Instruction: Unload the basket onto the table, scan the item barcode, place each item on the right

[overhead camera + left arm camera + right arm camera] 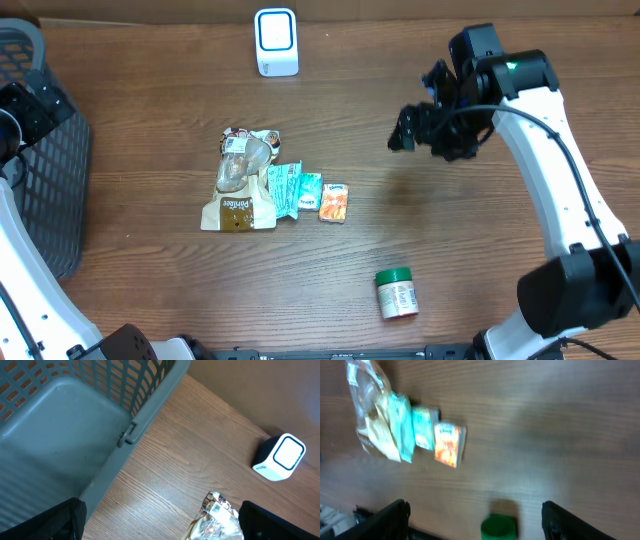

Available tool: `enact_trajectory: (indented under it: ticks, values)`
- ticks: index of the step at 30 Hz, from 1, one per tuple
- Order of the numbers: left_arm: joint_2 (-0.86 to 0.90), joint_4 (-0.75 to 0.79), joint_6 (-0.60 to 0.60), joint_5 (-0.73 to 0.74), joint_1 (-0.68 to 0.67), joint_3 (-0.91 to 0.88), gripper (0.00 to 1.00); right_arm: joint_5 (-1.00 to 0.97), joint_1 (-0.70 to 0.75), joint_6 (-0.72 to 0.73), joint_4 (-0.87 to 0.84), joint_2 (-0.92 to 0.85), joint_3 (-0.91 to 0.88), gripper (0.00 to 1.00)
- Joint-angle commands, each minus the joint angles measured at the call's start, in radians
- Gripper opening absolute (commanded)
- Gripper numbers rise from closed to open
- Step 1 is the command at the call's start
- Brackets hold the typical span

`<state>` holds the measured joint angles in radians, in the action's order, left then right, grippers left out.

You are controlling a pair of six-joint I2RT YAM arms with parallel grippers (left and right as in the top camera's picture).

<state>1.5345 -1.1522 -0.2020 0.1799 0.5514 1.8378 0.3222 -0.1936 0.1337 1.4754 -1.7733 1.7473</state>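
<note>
1. Wooden tabletop work: I judge the step is reaching for an item, so I'd bring my right pincer, spread and empty, down squarely over one piece.
2. My left pincer hangs spread by the basket.
3. Count: one scanner far centre, one foil bag, two teal sachets, one orange packet, one green-lidded jar.

you see a brown wood-grain table, a white box-shaped scanner with a blue-ringed face, a grey lattice plastic basket, a tan-and-clear crinkled bag, teal sachets, an orange packet, and a green-capped white-labelled jar.
</note>
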Motion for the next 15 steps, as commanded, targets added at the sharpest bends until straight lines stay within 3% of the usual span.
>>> enact_trajectory:
  ticks: [1, 3, 4, 8, 15]
  values:
    - [-0.003, 0.003, 0.019, -0.004, -0.002, 0.003, 1.00, -0.042, -0.037, -0.003, 0.041, 0.006, -0.051, 0.82]
    - [-0.003, 0.003, 0.019, -0.004, -0.002, 0.003, 1.00, -0.042, -0.072, 0.001, 0.037, 0.006, -0.121, 0.82]
    - [-0.003, 0.003, 0.019, -0.004, -0.002, 0.003, 1.00, -0.042, -0.089, 0.001, 0.032, 0.006, -0.146, 0.77]
    - [-0.003, 0.003, 0.019, -0.004, -0.002, 0.003, 1.00, -0.217, -0.194, 0.178, 0.010, 0.026, -0.225, 0.73]
    - [-0.003, 0.003, 0.019, -0.004, -0.002, 0.003, 1.00, -0.287, -0.345, 0.273, -0.054, 0.164, -0.406, 0.76]
